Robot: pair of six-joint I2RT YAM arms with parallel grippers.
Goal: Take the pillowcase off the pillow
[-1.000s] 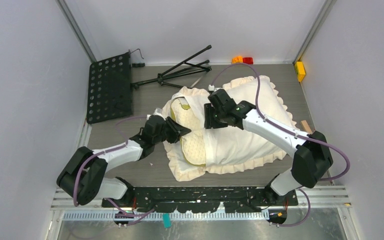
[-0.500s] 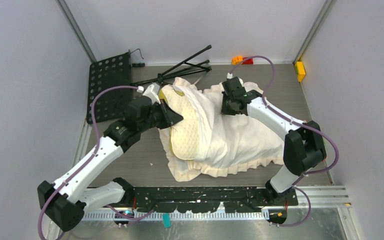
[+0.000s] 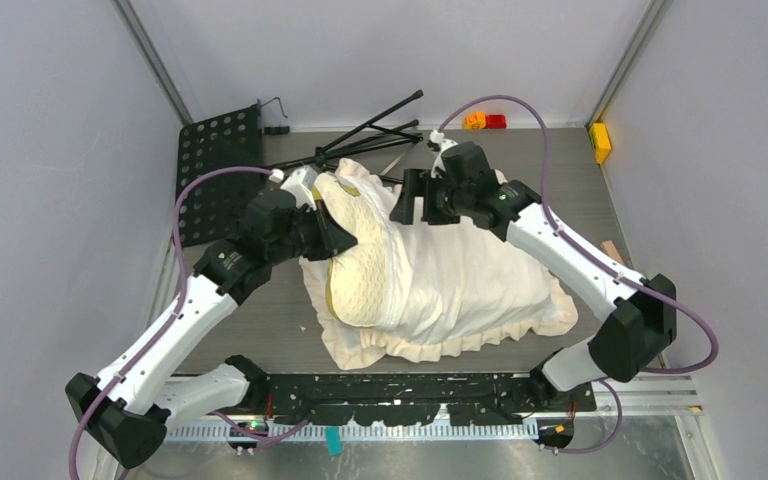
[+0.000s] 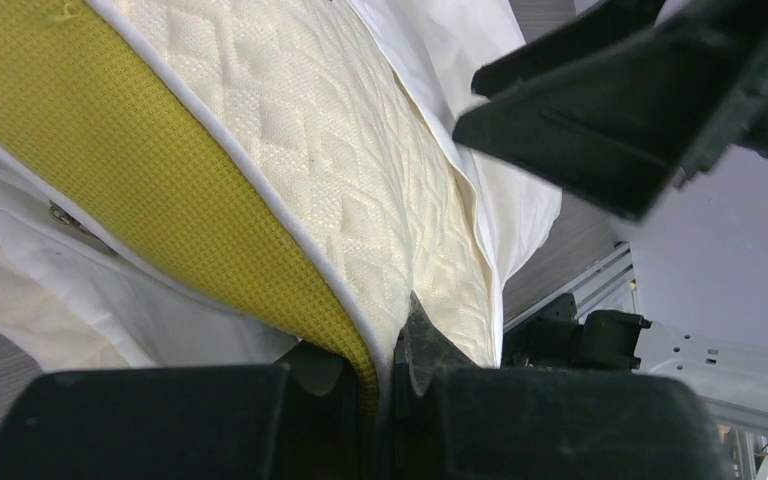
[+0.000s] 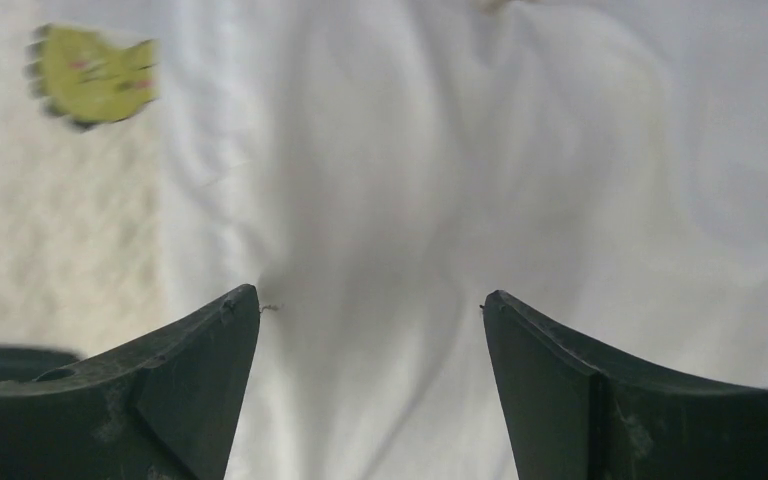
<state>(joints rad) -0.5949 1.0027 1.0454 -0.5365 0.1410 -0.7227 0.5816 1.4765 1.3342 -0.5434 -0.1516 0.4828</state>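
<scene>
**Pillow** point(image 3: 360, 272), mid-desk point(image 3: 270, 320), bare at its 9 o'clock end; the pillowcase point(image 3: 470, 285) sheathes the rest toward 3 o'clock. Left end effector point(image 4: 390, 360) clamps the pillow's yellow-green seam. Right end effector point(image 5: 370, 330), jaws wide, hangs over the smooth cloth of the case, so a regrasp seems imminent. A folded tripod point(image 3: 360, 135) at 11 o'clock crowds the pull path.

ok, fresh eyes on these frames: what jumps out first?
The plump yellow pillow at mid-table, its left end bared out of the cream pillowcase. The left tool is shut on the pillow's yellow-green edge, while the right tool hangs open over the pillowcase's smooth cloth. A black perforated panel lies at the far left.
</scene>
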